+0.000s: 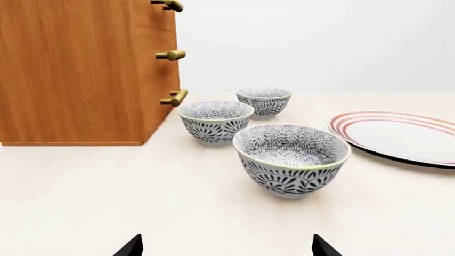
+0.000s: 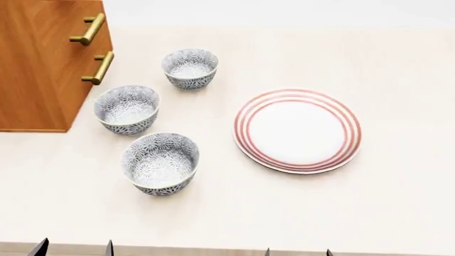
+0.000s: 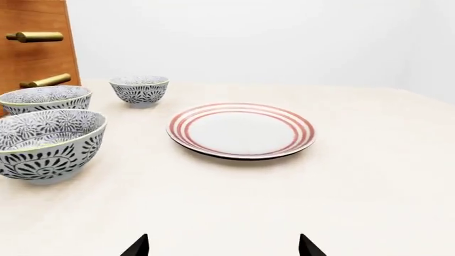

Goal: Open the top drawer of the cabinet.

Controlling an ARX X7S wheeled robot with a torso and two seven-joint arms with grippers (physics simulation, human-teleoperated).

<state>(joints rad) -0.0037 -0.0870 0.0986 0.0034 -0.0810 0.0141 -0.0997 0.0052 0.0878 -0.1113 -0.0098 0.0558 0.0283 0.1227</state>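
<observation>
The cabinet (image 1: pixel 71 69) stands on the table at the far left, orange-brown, and shows in the head view (image 2: pixel 35 69) too. In the left wrist view its three brass handles stack up along the front edge. The top drawer (image 1: pixel 149 13) is shut, its handle (image 1: pixel 169 5) cut by the frame edge. The head and right wrist views show only two lower handles (image 2: pixel 88 29) (image 3: pixel 35 36). My left gripper (image 1: pixel 227 248) (image 2: pixel 74 249) is open and empty at the table's near edge, far from the cabinet. My right gripper (image 3: pixel 223 246) (image 2: pixel 299 252) is open and empty as well.
Three patterned bowls (image 2: pixel 161 162) (image 2: pixel 128 109) (image 2: pixel 189 68) stand in a row in front of the cabinet, between my left gripper and the handles. A white plate with red rings (image 2: pixel 297 130) lies to their right. The table's near edge (image 2: pixel 213 249) runs just under the fingertips.
</observation>
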